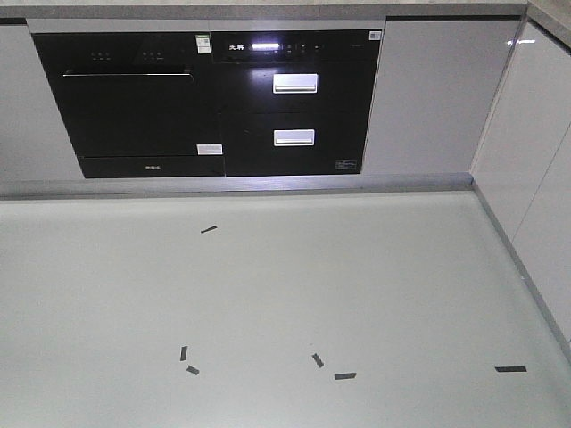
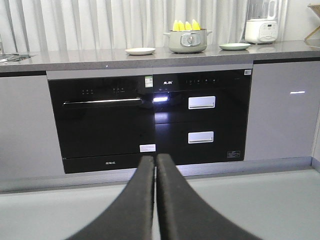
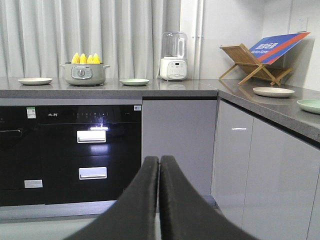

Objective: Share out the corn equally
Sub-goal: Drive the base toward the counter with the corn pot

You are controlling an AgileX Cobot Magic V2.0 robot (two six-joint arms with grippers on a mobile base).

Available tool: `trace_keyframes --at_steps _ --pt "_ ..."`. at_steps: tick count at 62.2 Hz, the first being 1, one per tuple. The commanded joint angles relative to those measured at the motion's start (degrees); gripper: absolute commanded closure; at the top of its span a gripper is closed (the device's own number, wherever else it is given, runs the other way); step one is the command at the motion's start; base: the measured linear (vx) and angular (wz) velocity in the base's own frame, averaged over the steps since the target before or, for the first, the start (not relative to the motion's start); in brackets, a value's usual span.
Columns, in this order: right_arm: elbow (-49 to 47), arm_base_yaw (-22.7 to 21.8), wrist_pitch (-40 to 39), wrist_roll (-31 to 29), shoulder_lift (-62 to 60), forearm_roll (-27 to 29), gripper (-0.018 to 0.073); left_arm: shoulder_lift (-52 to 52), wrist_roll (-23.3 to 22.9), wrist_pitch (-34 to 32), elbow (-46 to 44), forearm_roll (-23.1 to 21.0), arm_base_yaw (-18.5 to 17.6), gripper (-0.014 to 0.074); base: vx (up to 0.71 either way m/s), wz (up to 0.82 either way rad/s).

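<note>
— Looking for the corn (image 2: 185,25)? It stands on end in a grey-green pot (image 2: 187,42), yellow tips poking over the rim, at the top centre of the left wrist view.

— And from the right wrist?

— Same pot, upper left of that frame, on the grey counter (image 2: 75,57). I make out about four tips there. A cream plate (image 2: 140,50) lies left of the pot and a pale green plate (image 2: 234,46) right of it, each apart from the pot.

— What about the grippers?

— The left gripper (image 2: 155,159) sits at the bottom centre of its view, its two black fingers pressed flat together and gripping nothing. The right gripper (image 3: 159,160) looks the same at the bottom centre of its own view: clenched, nothing in it. Both hang low in front of the black oven (image 2: 100,120), well apart from the pot.

— And the front view?

— Pale floor (image 1: 268,303) filling the lower frame, short black tape marks (image 1: 344,375) scattered on it, oven fronts along the top edge.
</note>
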Motion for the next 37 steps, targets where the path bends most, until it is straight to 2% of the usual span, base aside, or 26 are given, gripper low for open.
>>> trace_keyframes --at_steps 1,37 --pt "0.43 -0.24 -4.67 0.0 -0.17 -0.42 0.0562 -0.99 -0.23 -4.07 0.86 -0.25 0.02 0.0603 0.01 0.01" --pt "0.43 -0.24 -4.67 0.0 -0.17 -0.42 0.0562 -0.99 -0.23 -4.07 0.86 -0.25 0.02 0.0603 0.04 0.03"
